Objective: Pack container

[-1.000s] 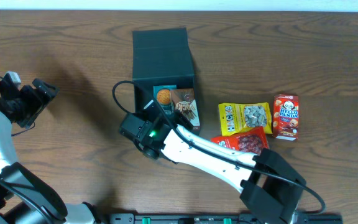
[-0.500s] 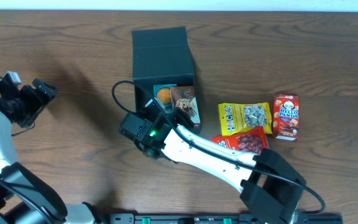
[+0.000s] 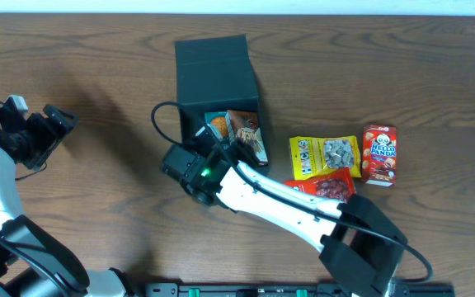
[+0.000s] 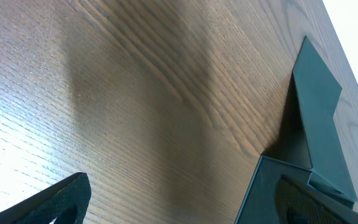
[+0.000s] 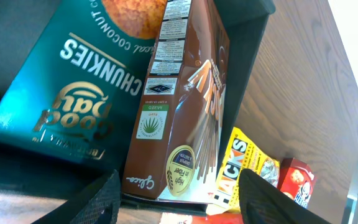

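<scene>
The container (image 3: 213, 62), a dark green-black box with its flap lid open at the far side, stands mid-table. A teal cookie packet (image 3: 215, 126) and a brown stick-biscuit box (image 3: 248, 134) lie inside it. My right gripper (image 3: 218, 148) is open at the container's near edge. In the right wrist view its fingers (image 5: 185, 208) straddle the near end of the brown box (image 5: 185, 112) without closing on it, beside the teal packet (image 5: 73, 74). My left gripper (image 3: 54, 122) is open and empty at the far left. Its wrist view (image 4: 179, 211) shows the container (image 4: 319, 106) at the right edge.
A yellow Hacks packet (image 3: 326, 156), a red Hello Panda box (image 3: 379, 154) and a red snack packet (image 3: 324, 187) lie on the wooden table right of the container. My right arm crosses the table's front right.
My right gripper has moved slightly towards the container. The teal packet and brown box have shifted and turned a little inside it. The left arm has not moved.
</scene>
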`<state>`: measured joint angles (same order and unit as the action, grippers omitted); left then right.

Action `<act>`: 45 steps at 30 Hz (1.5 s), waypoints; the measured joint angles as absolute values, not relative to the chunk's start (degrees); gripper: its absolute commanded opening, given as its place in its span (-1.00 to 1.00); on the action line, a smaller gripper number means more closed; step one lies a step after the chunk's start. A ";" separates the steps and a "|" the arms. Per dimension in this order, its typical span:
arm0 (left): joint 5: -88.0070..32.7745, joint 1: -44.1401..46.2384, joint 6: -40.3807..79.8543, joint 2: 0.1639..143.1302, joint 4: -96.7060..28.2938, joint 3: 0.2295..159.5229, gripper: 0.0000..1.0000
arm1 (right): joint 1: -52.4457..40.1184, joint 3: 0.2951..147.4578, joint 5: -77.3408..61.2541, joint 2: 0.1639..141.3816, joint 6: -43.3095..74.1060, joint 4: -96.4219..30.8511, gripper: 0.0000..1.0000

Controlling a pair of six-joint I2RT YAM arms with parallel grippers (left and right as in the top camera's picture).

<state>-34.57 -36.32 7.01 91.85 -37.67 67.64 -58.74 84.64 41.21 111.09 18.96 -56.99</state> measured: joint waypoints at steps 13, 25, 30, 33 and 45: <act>-34.57 -36.32 6.57 91.85 -37.65 67.64 0.91 | -56.69 84.64 42.06 111.09 20.38 -56.36 0.33; -34.57 -36.34 6.11 91.85 -37.93 67.64 0.90 | -51.53 84.64 31.99 111.09 22.52 -47.05 -0.97; -34.57 -36.32 6.09 91.85 -37.93 67.64 0.91 | -48.21 84.64 24.60 111.11 23.22 -44.01 -0.97; -34.57 -36.32 6.09 91.85 -37.91 67.64 0.90 | -47.51 84.64 21.41 111.26 23.46 -43.00 -0.97; -34.57 -36.32 6.09 91.85 -37.89 67.64 0.91 | -47.59 84.64 16.64 113.71 23.49 -42.09 -0.97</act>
<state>-34.57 -36.32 6.09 91.85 -37.89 67.64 -47.59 84.64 16.64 113.71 23.49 -42.09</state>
